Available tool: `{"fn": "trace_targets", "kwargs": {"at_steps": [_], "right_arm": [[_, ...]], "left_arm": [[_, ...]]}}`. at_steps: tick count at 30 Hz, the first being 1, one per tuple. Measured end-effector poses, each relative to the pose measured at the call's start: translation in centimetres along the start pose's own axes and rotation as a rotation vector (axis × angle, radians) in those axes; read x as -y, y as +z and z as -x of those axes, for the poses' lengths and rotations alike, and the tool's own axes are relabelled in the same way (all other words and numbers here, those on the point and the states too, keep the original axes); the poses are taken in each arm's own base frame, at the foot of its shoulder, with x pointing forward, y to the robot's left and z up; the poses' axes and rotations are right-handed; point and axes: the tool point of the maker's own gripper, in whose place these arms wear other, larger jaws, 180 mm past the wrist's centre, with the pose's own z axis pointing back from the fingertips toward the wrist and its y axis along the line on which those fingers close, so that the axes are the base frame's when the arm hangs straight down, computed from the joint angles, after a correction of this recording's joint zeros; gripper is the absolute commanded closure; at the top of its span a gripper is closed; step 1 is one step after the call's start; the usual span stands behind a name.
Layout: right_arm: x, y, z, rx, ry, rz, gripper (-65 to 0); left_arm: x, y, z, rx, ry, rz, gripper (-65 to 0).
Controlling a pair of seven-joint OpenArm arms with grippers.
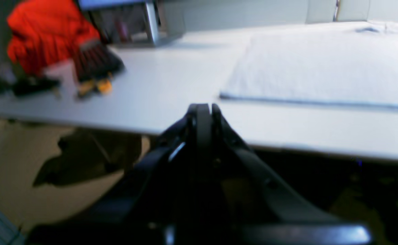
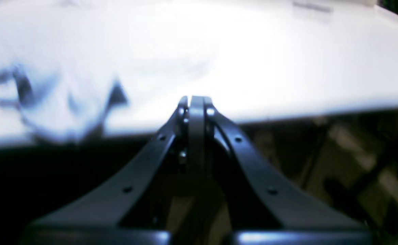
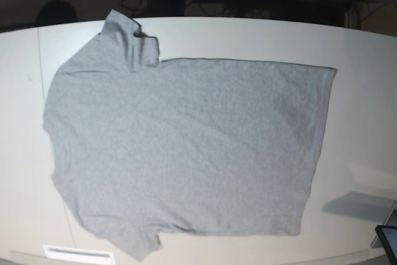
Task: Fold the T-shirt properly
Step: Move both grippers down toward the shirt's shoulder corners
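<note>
I see the T-shirt [image 3: 186, 147] spread flat on the bench [image 3: 366, 91], unfolded; both my left end effector [image 1: 204, 110] and right end effector [image 2: 195, 102] are closed, empty. Next, I'd open and pinch a sleeve edge.

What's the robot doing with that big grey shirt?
Nothing yet. The grey T-shirt lies spread flat on the white table, plain side up, not folded. The left gripper and right gripper are both shut, empty, and wait near the table's edge, off the shirt.
</note>
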Motion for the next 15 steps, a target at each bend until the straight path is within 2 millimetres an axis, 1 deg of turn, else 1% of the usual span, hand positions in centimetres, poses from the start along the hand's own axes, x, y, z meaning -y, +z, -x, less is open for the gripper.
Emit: {"fn": "trace_targets", "kwargs": {"at_steps": [2, 3, 6, 8, 10, 13, 15], "right_arm": [[0.2, -1.6, -2.8, 0.093, 0.015, -0.012, -0.1], [-0.1, -2.5, -3.9, 0.12, 0.015, -0.023, -0.1], [-2.2, -6.5, -3.4, -0.005, 0.004, -0.088, -0.1], [-3.4, -8.8, -4.2, -0.054, -0.003, -0.115, -0.1], [-4.6, -10.7, -5.0, -0.098, -0.011, -0.134, -0.1], [-6.6, -13.3, -5.7, -0.171, -0.023, -0.178, -0.1], [-7.8, -14.7, -5.7, -0.221, -0.034, -0.201, -0.1]], "left_arm": [[0.5, -1.1, 0.5, -0.086, -0.007, 0.024, 0.0], [0.1, -1.8, 0.4, -0.113, -0.019, 0.013, 0.0], [-2.2, -5.2, -0.6, -0.175, -0.076, -0.025, 0.0], [-3.0, -7.0, -1.6, -0.198, -0.099, -0.056, 0.0], [-3.6, -8.4, -2.3, -0.234, -0.123, -0.085, 0.0], [-5.0, -10.6, -2.7, -0.304, -0.155, -0.129, 0.0], [-6.2, -12.1, -2.3, -0.364, -0.162, -0.171, 0.0]]}}
